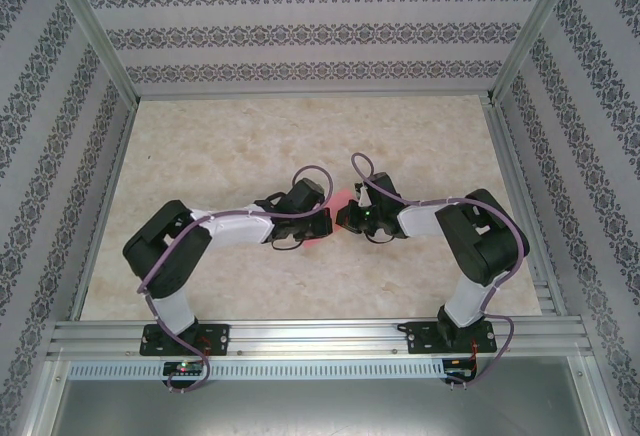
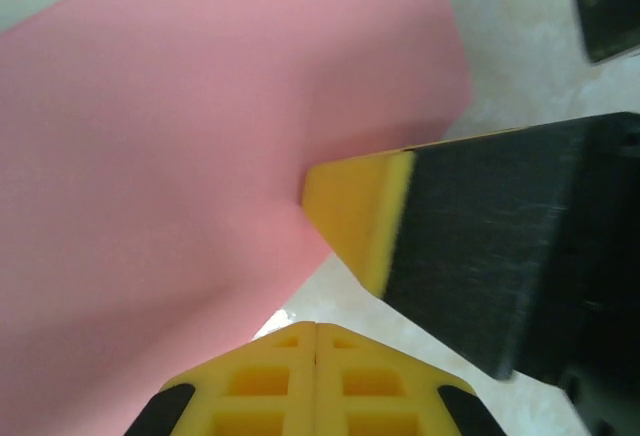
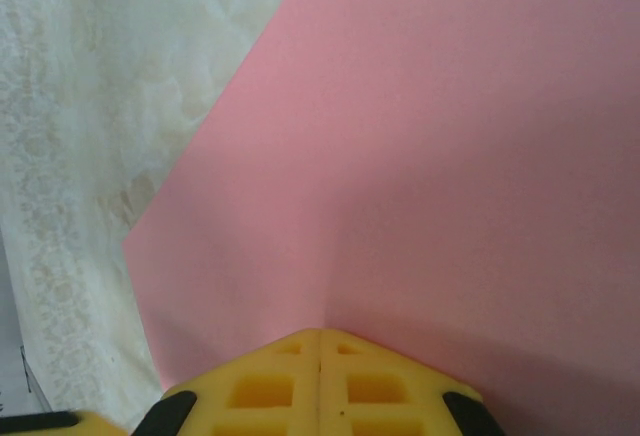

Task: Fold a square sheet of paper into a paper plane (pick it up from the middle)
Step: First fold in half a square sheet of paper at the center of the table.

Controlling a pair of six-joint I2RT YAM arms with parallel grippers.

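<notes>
Right gripper [image 3: 320, 338], seemingly pinching paper [image 3: 450, 156]

The square sheet of paper [image 3: 430, 156] is plain salmon-pink, matte and unprinted. It lies near the middle of the surface [image 3: 80, 156], and from above just a few small pink patches of it can be seen. Up close it is not flat. A soft crease runs up from the spot where the right gripper [image 3: 320, 336] pinches it with jaws closed, and the paper slopes away to either side of that line. One corner juts out over the pale marbled top. It is one unfolded sheet, with no plane shape in it yet.
</notes>
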